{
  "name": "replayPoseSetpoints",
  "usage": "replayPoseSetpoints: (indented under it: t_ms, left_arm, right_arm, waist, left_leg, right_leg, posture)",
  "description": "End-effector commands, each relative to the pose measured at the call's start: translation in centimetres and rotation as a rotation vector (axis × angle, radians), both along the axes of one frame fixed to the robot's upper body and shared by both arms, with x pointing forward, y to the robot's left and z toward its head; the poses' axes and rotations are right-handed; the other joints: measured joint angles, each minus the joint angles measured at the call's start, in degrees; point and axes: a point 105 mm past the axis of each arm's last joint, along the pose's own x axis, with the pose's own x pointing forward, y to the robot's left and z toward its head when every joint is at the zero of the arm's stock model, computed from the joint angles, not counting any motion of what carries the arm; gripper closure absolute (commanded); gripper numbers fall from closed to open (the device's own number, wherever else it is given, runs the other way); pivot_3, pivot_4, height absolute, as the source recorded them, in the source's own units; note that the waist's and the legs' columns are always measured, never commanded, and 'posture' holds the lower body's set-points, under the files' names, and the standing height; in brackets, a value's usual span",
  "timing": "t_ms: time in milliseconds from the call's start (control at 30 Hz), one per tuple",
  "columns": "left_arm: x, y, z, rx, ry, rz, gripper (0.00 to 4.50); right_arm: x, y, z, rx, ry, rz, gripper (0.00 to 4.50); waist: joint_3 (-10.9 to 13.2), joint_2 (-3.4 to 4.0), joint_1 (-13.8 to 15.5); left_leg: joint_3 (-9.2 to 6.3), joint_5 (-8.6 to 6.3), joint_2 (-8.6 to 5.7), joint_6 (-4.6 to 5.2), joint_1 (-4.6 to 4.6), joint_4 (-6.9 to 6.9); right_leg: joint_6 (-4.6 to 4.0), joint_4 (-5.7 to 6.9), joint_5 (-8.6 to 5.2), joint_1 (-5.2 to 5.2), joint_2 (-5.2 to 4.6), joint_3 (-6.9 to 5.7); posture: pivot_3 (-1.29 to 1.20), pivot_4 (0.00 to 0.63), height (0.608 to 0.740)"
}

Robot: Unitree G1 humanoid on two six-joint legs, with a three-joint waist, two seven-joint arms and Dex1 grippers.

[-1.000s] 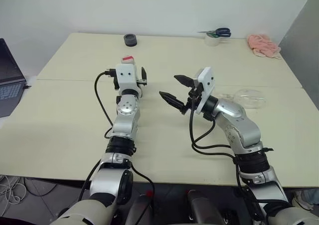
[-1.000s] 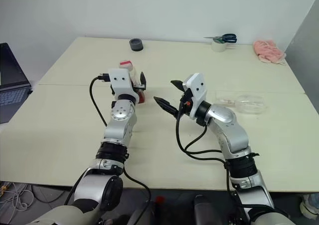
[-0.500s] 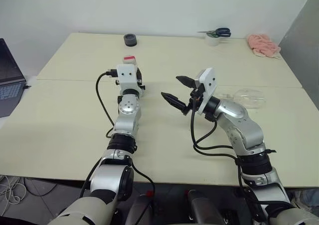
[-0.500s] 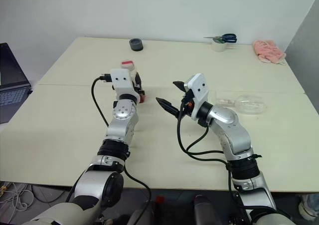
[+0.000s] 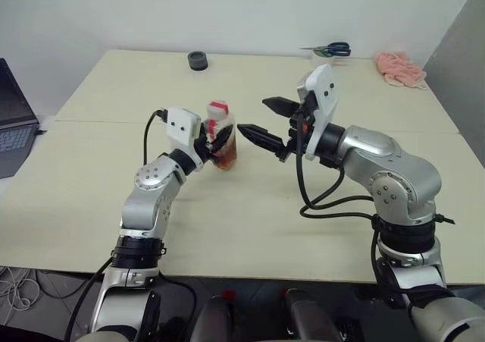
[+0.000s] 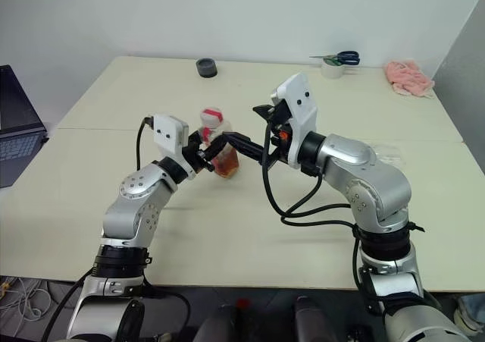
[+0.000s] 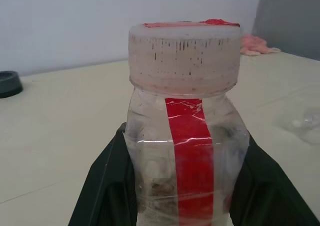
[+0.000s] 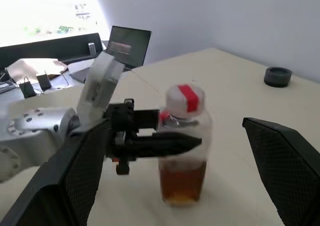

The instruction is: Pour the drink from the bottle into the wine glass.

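The bottle (image 5: 222, 134) stands upright toward the middle of the table (image 5: 250, 228), a little to its left half, with the drink (image 5: 225, 158) filling only its lower part and the white cap with a red strip across its top on its neck. The left gripper (image 5: 214, 141) is clamped on the bottle's body, one black finger on each side, as the left wrist view shows with the red label strip (image 7: 190, 156) facing the camera. The right gripper (image 5: 261, 120) hangs just to the right of the bottle with its two fingers spread wide and pointing at it, the lower fingertip near the bottle's shoulder but not touching it. The wine glass (image 5: 379, 146) lies on its side toward the table's right edge, mostly hidden behind the right arm, so that arm stands between the bottle and the glass. Along the far edge sit a black round lid (image 5: 198, 60) toward the left, a roll of tape (image 5: 324, 60) with scissors (image 5: 332, 49) on it toward the right, and a pink cloth (image 5: 400, 69) in the far right corner. A laptop (image 5: 14, 122) stands off the table's left side. The table surface right around the bottle carries nothing else.
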Motion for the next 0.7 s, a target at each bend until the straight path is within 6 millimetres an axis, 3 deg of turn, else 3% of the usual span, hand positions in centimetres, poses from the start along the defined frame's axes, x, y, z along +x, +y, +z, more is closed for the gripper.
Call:
replayPoseSetpoints:
  t_ms: [33, 133, 267, 600, 700]
  left_arm:
    - [-1.4, -1.6, 2.1, 0.048, -0.112, -0.069, 2.72]
    - [-2.1, -2.7, 1.7, 0.055, -0.115, -0.103, 2.72]
    - [-3.3, -3.8, 1.6, 0.040, -0.108, -0.155, 2.72]
    - [-3.2, -4.0, 1.3, 0.037, -0.093, -0.150, 2.72]
    - [-3.2, -4.0, 1.2, 0.037, -0.088, -0.153, 2.72]
  right_arm:
    - [-0.2, 0.3, 0.5, 0.061, 0.016, -0.016, 0.00]
    - [0.9, 0.5, -0.8, 0.048, 0.047, -0.080, 0.00]
    - [2.1, 0.8, -1.1, 0.049, 0.052, -0.153, 0.00]
    - [2.6, 1.3, -1.7, 0.051, 0.075, -0.166, 0.00]
    - [2.8, 1.2, -1.2, 0.084, 0.071, -0.177, 0.61]
  waist:
    - [0.00, 0.00, 0.01]
    - [0.00, 0.00, 0.00]
    - [0.00, 0.00, -0.02]
    - [0.00, 0.00, -0.04]
    - [0.00, 0.00, -0.04]
  left_leg:
    - [0.00, 0.00, -0.02, 0.00, -0.01, 0.00]
    - [0.00, 0.00, -0.01, 0.00, 0.00, -0.01]
    - [0.03, 0.00, 0.00, 0.00, 0.00, -0.02]
    - [0.04, 0.00, 0.03, 0.01, -0.01, -0.04]
    - [0.04, 0.00, 0.04, 0.01, 0.00, -0.05]
  right_leg:
    - [0.01, 0.00, 0.00, 0.00, -0.02, 0.00]
    - [0.01, 0.01, 0.00, 0.00, -0.01, 0.00]
    - [0.01, 0.01, 0.00, -0.03, -0.01, 0.03]
    - [0.01, 0.01, 0.00, -0.06, 0.05, 0.04]
    - [0.01, 0.00, 0.00, -0.06, 0.06, 0.04]
  posture:
    - [0.00, 0.150, 0.740]
    - [0.00, 0.150, 0.740]
    - [0.00, 0.150, 0.740]
    - [0.00, 0.150, 0.740]
    - [0.00, 0.150, 0.740]
